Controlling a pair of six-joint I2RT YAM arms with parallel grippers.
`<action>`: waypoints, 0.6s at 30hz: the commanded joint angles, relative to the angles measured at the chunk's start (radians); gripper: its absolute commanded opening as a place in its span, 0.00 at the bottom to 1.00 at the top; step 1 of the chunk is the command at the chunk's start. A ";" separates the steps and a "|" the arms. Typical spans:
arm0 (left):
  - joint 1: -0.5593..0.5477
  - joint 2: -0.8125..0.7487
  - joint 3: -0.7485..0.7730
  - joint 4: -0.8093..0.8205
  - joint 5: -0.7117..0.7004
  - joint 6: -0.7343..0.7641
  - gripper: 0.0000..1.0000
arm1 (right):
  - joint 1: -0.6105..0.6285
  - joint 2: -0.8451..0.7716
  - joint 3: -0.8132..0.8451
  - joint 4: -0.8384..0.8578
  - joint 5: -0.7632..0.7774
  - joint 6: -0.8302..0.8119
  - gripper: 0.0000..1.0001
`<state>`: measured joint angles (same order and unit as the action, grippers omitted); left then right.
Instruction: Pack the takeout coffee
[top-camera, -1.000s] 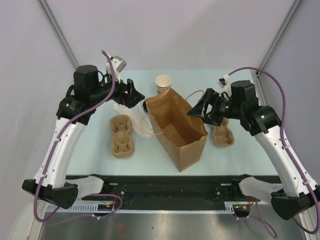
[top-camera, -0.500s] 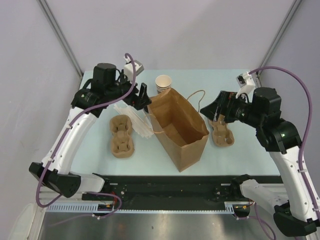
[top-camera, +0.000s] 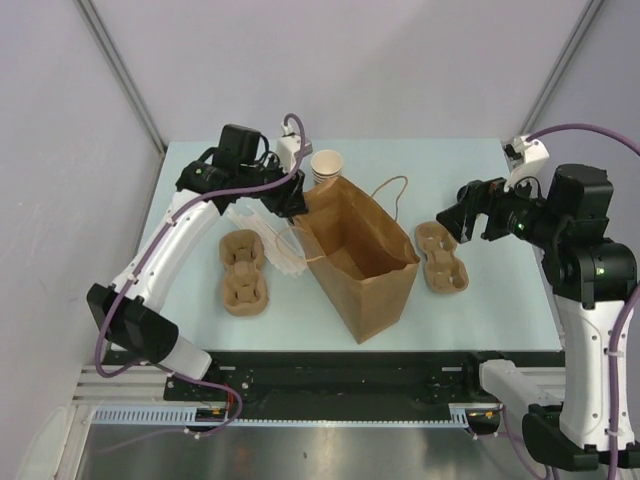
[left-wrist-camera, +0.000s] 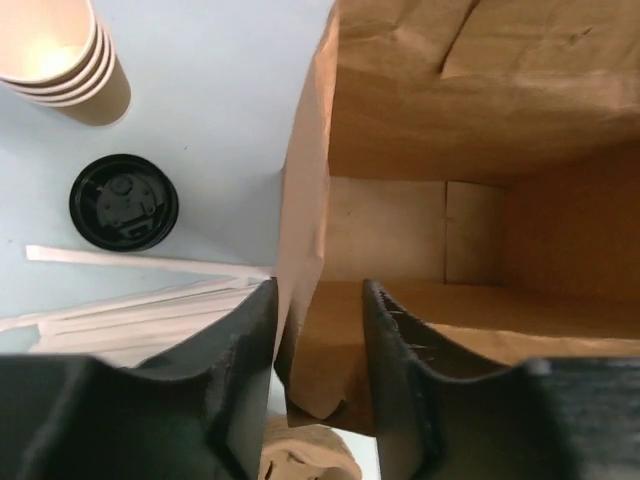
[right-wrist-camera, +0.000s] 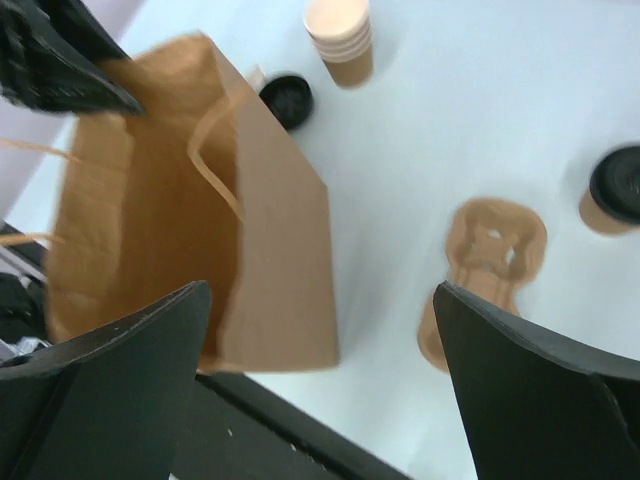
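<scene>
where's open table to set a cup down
Open: table beyond the bag, between cup stack and right claw; also nearer than the right carrier. Crowded left of bag: straws, loose black lid, left claw.

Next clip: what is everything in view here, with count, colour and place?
bag: 1, brown, table centre, upright, open
lidded cup: 1, tan with black lid, by the right carrier
loose lid: 1, black, left of the bag
cup stack: 1, tan, lidless, behind the bag
carriers: 2, tan, either side of the bag
wrapped sticks: several, white, left of the bag
table: 1, pale blue
left tool: closing, astride the bag's rim
right tool: open, empty
</scene>
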<state>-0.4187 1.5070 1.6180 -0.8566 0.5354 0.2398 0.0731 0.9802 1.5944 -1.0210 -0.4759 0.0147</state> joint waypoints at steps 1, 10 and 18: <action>-0.005 0.030 0.108 -0.042 0.075 0.081 0.33 | -0.103 0.049 0.026 -0.168 -0.121 -0.162 1.00; -0.011 0.082 0.186 -0.176 0.153 0.199 0.05 | -0.404 0.248 0.039 -0.491 -0.360 -0.606 1.00; -0.057 0.104 0.195 -0.178 0.026 0.031 0.00 | -0.296 0.428 0.198 -0.458 -0.227 -0.772 1.00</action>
<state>-0.4362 1.6249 1.7996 -1.0435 0.6209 0.3748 -0.3084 1.3716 1.6714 -1.3354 -0.7467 -0.6121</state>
